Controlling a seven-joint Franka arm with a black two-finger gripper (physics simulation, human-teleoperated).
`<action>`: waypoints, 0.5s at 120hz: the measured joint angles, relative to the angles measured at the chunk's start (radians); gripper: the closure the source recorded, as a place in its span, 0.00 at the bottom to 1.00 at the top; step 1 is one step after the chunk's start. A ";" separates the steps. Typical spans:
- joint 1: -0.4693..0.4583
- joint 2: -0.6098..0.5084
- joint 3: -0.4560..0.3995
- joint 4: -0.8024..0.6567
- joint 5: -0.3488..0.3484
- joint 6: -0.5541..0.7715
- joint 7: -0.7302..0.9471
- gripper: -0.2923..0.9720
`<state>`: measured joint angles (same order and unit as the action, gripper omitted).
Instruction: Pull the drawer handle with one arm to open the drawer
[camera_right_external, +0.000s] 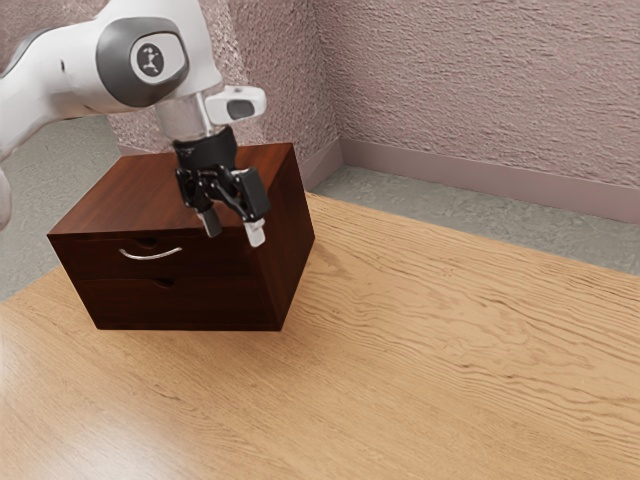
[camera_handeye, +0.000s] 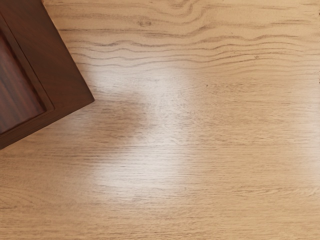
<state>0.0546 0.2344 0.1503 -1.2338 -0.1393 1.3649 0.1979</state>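
gripper (camera_right_external: 234, 234) with fingers spread wide (holding nothing), poised at the dark wooden cabinet's (camera_right_external: 120, 200) upper front corner, apart from the silver drawer handle (camera_right_external: 150, 253).

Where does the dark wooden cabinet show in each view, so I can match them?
Exterior view: the cabinet stands on the table at the exterior view's left.
Wrist view: one corner of the cabinet shows against the table.
Shared landmark: the table's light wood grain beside that corner.
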 joint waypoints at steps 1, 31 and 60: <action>0.000 0.000 0.000 0.000 0.000 0.002 0.001 0.23; 0.001 -0.003 -0.001 0.068 0.010 0.015 0.024 0.23; -0.002 -0.031 -0.005 0.209 0.014 -0.075 0.030 0.23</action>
<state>0.0526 0.2032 0.1450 -1.0245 -0.1255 1.2902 0.2279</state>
